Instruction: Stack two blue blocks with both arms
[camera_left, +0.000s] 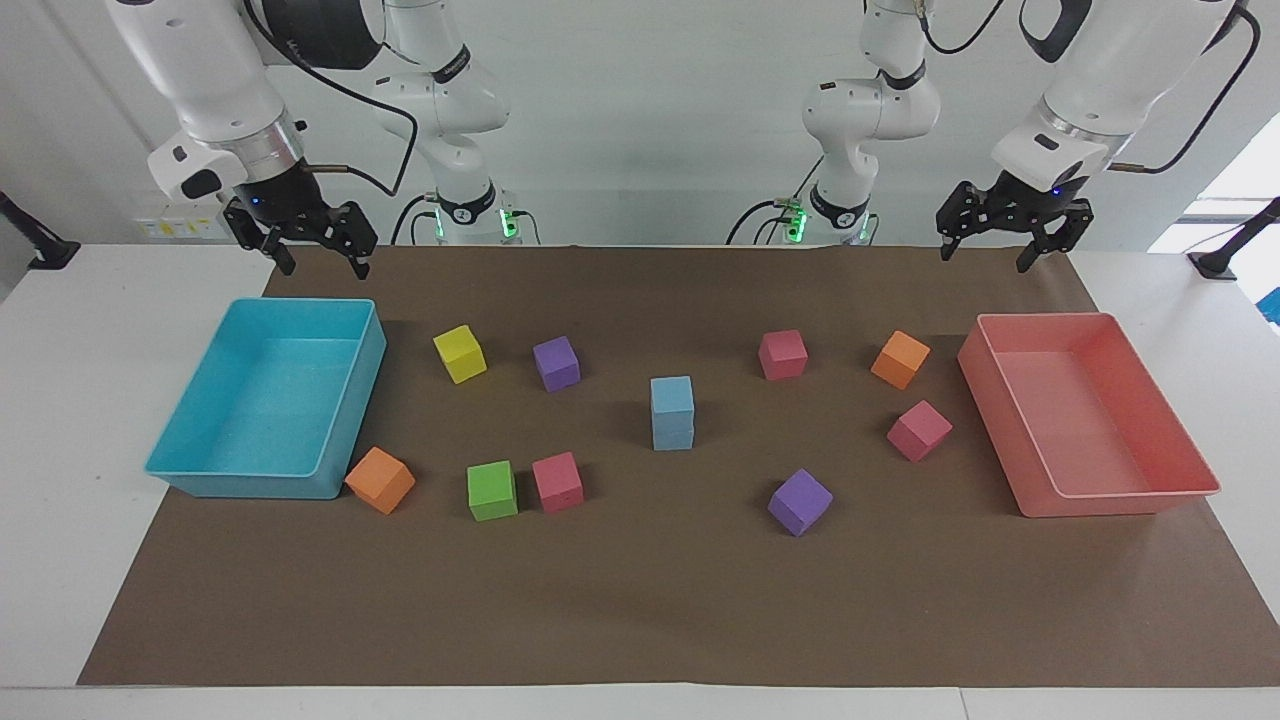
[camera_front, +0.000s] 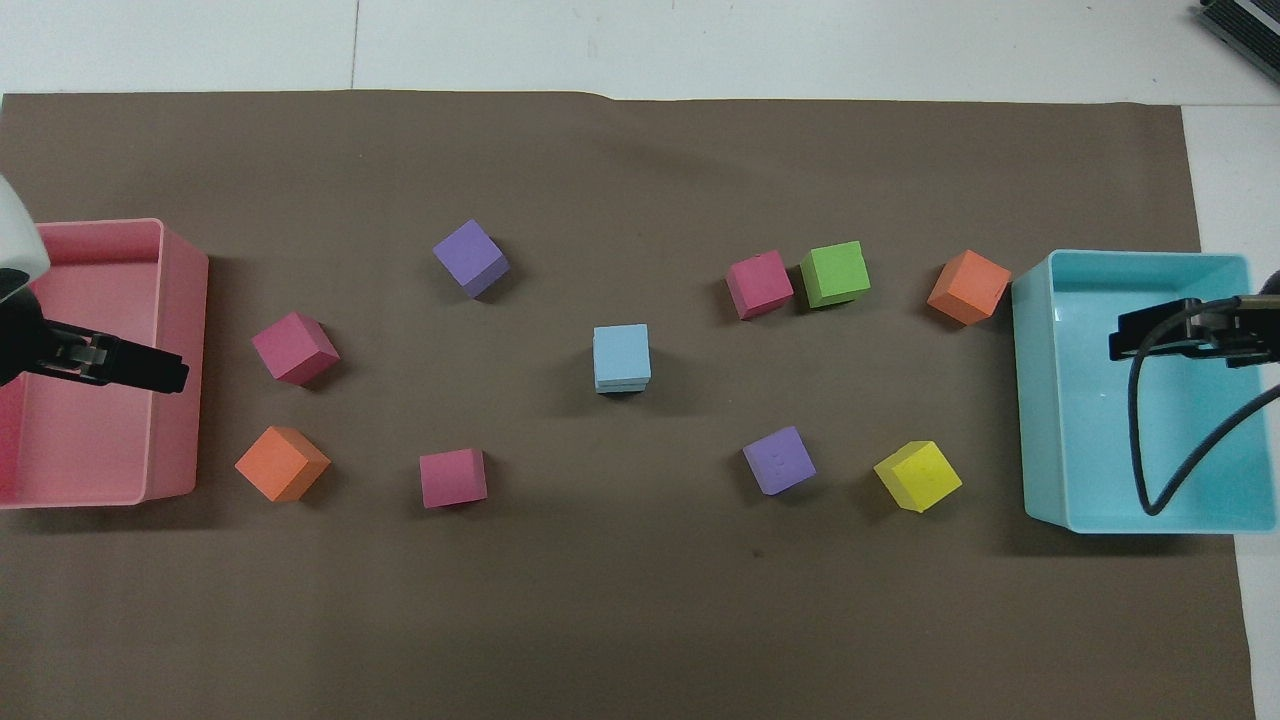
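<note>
The two blue blocks (camera_left: 672, 412) (camera_front: 621, 357) are small, matte, sky-blue cubes, one standing squarely on the other with sides nearly flush. Seen from overhead, the lower one shows only as a thin sliver under the upper. The stack stands upright at the middle of the table, well away from every edge.

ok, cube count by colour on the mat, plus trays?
Blue cubes: 2, stacked
Pink cubes: 3
Purple cubes: 2
Orange cubes: 2
Green cube: 1
Yellow cube: 1
Trays: 2, turquoise tray and pink tray
Total: 11 cubes, 13 things with the trays
</note>
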